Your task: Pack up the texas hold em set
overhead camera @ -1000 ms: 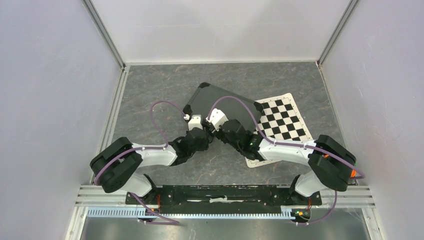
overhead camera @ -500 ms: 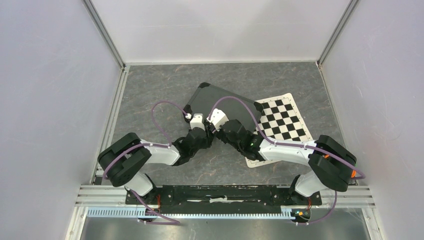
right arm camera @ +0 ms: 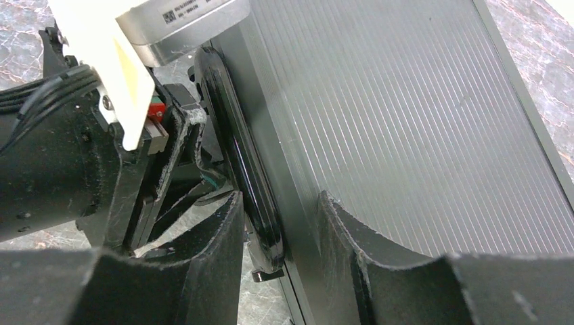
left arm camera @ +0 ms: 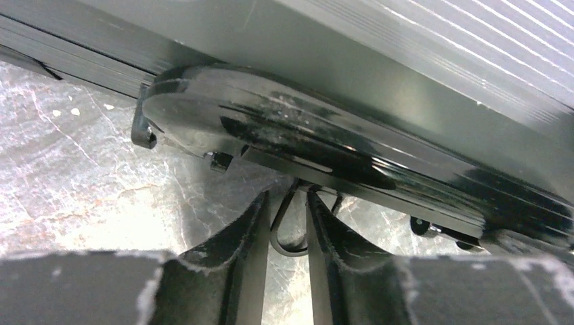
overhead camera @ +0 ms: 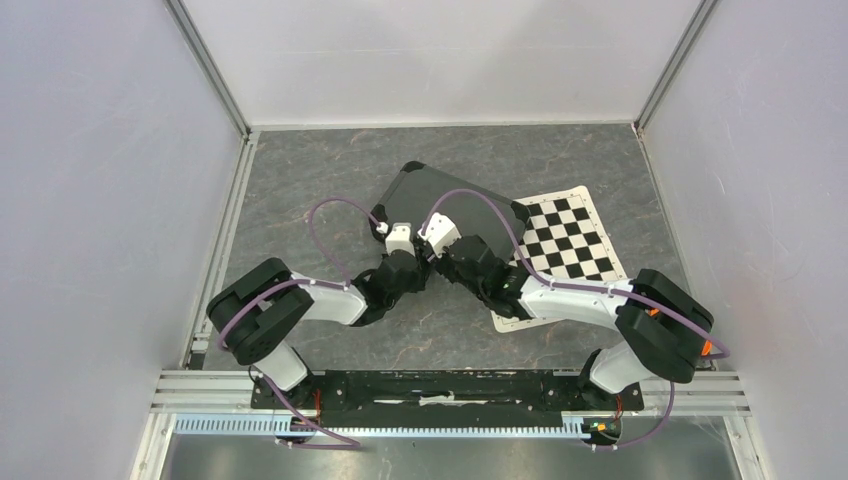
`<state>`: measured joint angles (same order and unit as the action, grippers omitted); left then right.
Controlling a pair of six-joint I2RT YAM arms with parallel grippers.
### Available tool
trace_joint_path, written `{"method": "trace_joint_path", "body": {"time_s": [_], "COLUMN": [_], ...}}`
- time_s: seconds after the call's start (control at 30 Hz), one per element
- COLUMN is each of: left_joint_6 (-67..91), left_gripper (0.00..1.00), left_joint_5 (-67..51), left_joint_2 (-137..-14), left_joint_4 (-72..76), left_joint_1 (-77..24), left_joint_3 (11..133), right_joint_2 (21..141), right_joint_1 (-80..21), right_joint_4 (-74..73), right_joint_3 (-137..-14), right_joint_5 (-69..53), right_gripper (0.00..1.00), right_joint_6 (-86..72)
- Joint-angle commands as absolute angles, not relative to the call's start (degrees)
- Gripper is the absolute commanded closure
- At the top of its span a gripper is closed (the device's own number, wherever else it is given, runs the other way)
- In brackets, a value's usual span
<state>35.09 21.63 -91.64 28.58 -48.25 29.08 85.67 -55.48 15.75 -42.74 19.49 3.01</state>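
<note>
Overhead view: a black rectangular hard case (overhead camera: 412,195) with a ribbed lid lies closed and flat at the centre of the frame on a grey marbled table (overhead camera: 330,170). Its right part overlaps a black-and-white checkered mat (overhead camera: 572,235). No chips, cards or dice are visible. Both arms reach up from the bottom of the frame and meet at the case's near edge, almost touching each other.

What could go wrong: the grippers are so crowded that a small sideways move could knock one into the other. A pull on the near edge could also make the case slide or swivel across the mat instead of latching. A thin wire loop (left arm camera: 288,237) could slip free, as the fingers have little of it to catch.

Left wrist view: the left gripper (left arm camera: 285,200) sits under the glossy black handle (left arm camera: 304,149), its jaws a narrow slot apart with the wire loop between them. Whether they pinch it cannot be told.

Right wrist view: the right gripper (right arm camera: 279,200) is about half spread, one finger outside the handle and one on the ribbed lid. Handle and case edge fill the gap, apparently clamped.
</note>
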Motion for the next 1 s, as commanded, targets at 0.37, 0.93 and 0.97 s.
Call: {"method": "trace_joint_path", "body": {"time_s": [0.37, 0.93, 0.97], "left_joint_6": [40.62, 48.00, 47.99], "left_gripper": [0.98, 0.98, 0.98], "left_joint_5": [31.83, 28.66, 28.36], "left_joint_2": [-95.07, -102.42, -102.38], "left_joint_4": [-3.12, -23.64, -23.65], "left_joint_1": [-50.02, -50.71, -50.71], "left_joint_3": [37.20, 44.12, 44.06], "right_joint_2": [88.74, 91.50, 91.43], "right_joint_1": [-53.59, -53.53, -53.55], "right_joint_4": [3.52, 0.09, 0.11], "right_joint_3": [-38.67, -40.67, -40.63], "right_joint_5": [21.83, 26.23, 25.88], "right_gripper": [0.94, 0.93, 0.91], "right_joint_6": [0.30, 1.04, 1.02]}}
